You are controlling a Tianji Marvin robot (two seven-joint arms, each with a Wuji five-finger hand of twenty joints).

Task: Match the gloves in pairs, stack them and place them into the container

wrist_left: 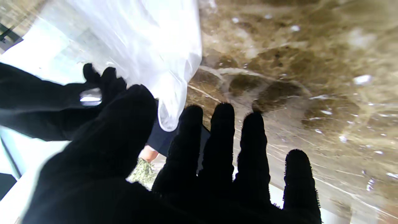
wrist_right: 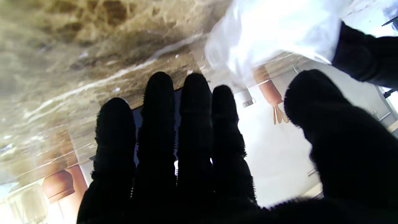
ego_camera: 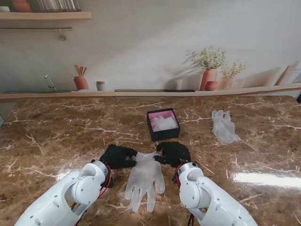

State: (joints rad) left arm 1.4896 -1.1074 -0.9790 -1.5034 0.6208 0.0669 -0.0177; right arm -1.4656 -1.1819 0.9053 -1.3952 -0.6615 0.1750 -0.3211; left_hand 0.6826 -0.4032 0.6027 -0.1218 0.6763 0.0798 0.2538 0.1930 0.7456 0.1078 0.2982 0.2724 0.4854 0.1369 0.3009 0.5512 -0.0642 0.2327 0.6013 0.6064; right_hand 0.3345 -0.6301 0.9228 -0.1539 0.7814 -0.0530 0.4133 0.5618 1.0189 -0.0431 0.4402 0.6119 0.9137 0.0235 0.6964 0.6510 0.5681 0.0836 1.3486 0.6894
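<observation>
A translucent white glove (ego_camera: 145, 178) lies flat on the marble table near me, its cuff toward the box and its fingers pointing at me. My left hand (ego_camera: 117, 156), in a black cover, sits at the cuff's left corner. My right hand (ego_camera: 173, 153) sits at the right corner. Both have their fingertips at the cuff's edge. In the wrist views the glove (wrist_left: 146, 46) (wrist_right: 279, 34) shows beside straight fingers (wrist_left: 222, 140) (wrist_right: 192, 124) with the thumb held apart; both hands look open. The dark box (ego_camera: 151, 129) with a pink lining holds white glove material. A second loose glove (ego_camera: 224, 126) lies crumpled to the right.
A ledge (ego_camera: 150, 93) along the table's far edge carries terracotta pots with plants (ego_camera: 209, 75), a utensil pot (ego_camera: 81, 81) and a small cup (ego_camera: 99, 85). A bright glare patch (ego_camera: 268, 179) shines on the marble (ego_camera: 56, 136) at my right.
</observation>
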